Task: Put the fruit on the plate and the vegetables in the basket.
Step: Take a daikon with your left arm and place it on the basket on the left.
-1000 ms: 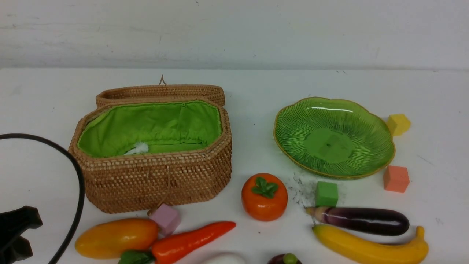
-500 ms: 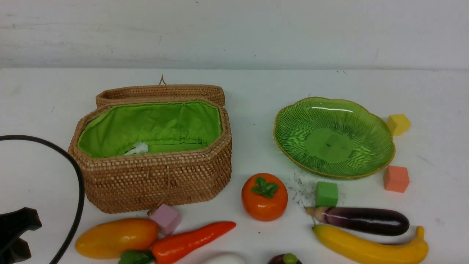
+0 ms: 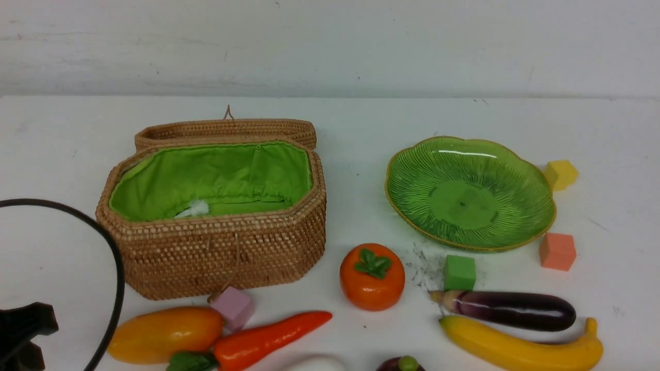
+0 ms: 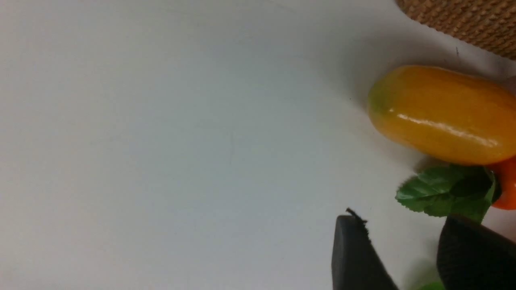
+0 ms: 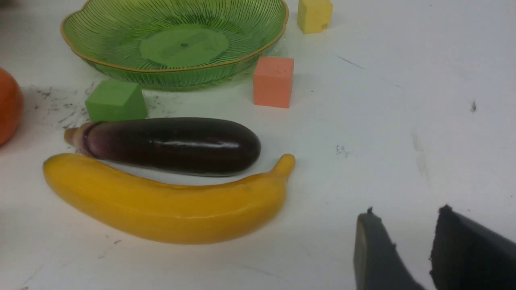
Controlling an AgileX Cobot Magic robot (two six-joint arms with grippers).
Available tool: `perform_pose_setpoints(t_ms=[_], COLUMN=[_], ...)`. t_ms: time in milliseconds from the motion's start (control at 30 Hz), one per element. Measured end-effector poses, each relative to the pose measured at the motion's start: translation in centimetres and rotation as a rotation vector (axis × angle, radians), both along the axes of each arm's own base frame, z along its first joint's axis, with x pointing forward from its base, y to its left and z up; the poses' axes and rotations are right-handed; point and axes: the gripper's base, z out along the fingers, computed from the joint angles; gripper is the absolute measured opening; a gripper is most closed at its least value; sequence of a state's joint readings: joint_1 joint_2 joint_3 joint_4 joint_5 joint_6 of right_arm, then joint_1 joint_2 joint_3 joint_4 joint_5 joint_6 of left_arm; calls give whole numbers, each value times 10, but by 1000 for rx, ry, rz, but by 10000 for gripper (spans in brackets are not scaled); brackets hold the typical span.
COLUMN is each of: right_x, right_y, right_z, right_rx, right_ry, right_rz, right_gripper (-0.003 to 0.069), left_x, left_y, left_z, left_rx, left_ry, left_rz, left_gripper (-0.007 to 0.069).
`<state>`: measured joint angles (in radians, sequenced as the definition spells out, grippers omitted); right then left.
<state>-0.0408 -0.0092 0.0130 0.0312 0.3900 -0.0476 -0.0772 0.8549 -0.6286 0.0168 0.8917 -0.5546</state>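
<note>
The woven basket (image 3: 216, 252) stands open at the left, with a white tuft on its green lining. The green plate (image 3: 412, 175) sits empty at the right. Along the front lie the mango (image 3: 165, 335), carrot (image 3: 268, 337), persimmon (image 3: 372, 278), eggplant (image 3: 510, 309) and banana (image 3: 521, 348). The radish (image 3: 317, 365) and mangosteen (image 3: 401, 365) peek over the bottom edge. My left gripper (image 4: 403, 221) is open and empty, high above the table, left of the carrot's leaves (image 4: 443, 191) beside the mango (image 4: 443, 114). My right gripper (image 5: 407, 213) is open and empty, near the banana's tip (image 5: 286, 163).
Foam cubes lie about: pink (image 3: 233, 306) by the basket's front, green (image 3: 459, 272), orange (image 3: 557, 251) and yellow (image 3: 561, 174) around the plate. A black cable (image 3: 116, 273) arcs at the lower left above a black part of my left arm (image 3: 23, 330).
The black cable and the left arm's black part have sunk slightly at the front view's lower left. The fruit, vegetables, basket and plate have not moved.
</note>
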Motion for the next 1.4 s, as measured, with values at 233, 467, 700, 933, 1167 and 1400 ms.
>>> perform_pose_setpoints(t_ms=[233,467,700,933,1167,1400], right_x=[0,0,0,0,0,0], right_y=[0,0,0,0,0,0], right_z=[0,0,0,0,0,0], right_rx=[0,0,0,0,0,0], right_ry=[0,0,0,0,0,0], right_rz=[0,0,0,0,0,0], right_gripper=[242,242,242,242,242,242], left_x=[2,20,73,107,95,66], left_y=[-1,-7,-23,-29,-84,-156], left_z=[1,6,6,-7,0,-16], left_rx=[-7,120,-43,-33,14,115], left_ry=[-20,-32,81,170,168,186], left_rz=[-15,-306,-305,-389,-737,-1060], left_gripper=[542,615,572,570,570,570])
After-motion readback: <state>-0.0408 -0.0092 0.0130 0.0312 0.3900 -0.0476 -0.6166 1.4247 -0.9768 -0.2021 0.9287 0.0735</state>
